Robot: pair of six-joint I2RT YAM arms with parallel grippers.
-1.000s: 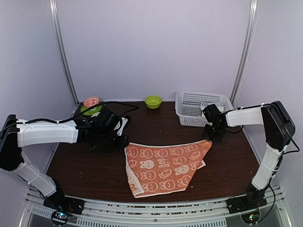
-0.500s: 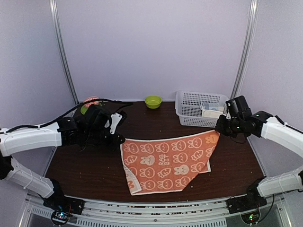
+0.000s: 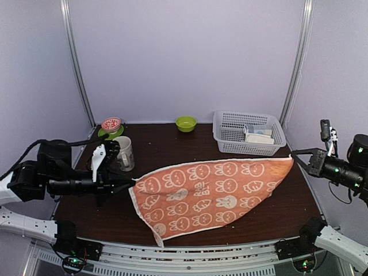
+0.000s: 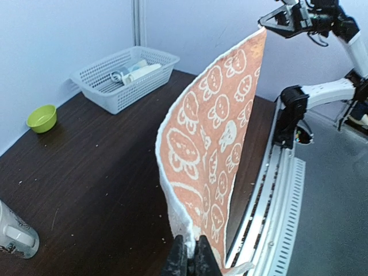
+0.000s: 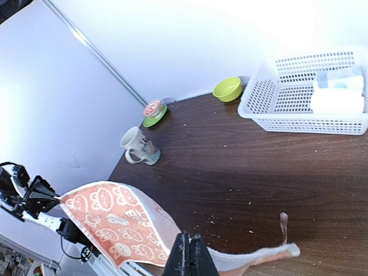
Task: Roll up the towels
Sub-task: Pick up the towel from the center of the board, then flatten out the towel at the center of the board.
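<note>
An orange towel with white rabbit prints [image 3: 210, 192] hangs stretched in the air above the dark table, held at two corners. My left gripper [image 3: 129, 185] is shut on its left corner; the left wrist view shows the towel [image 4: 215, 144] rising from my closed fingers [image 4: 190, 261]. My right gripper [image 3: 293, 155] is shut on its right corner; the right wrist view shows the cloth [image 5: 115, 218] running from my closed fingers [image 5: 190, 259]. The towel's lower corner droops near the table's front edge.
A white mesh basket [image 3: 227, 138] with rolled towels inside stands at the back right. A lime bowl [image 3: 186, 123] sits at the back centre. A printed mug [image 3: 124, 153] and a green saucer with a red lid [image 3: 110, 127] stand at the back left.
Both arms have pulled back and apart, lifting the towel off the table and stretching it taut. The mug, hidden before by the left arm, now shows.
</note>
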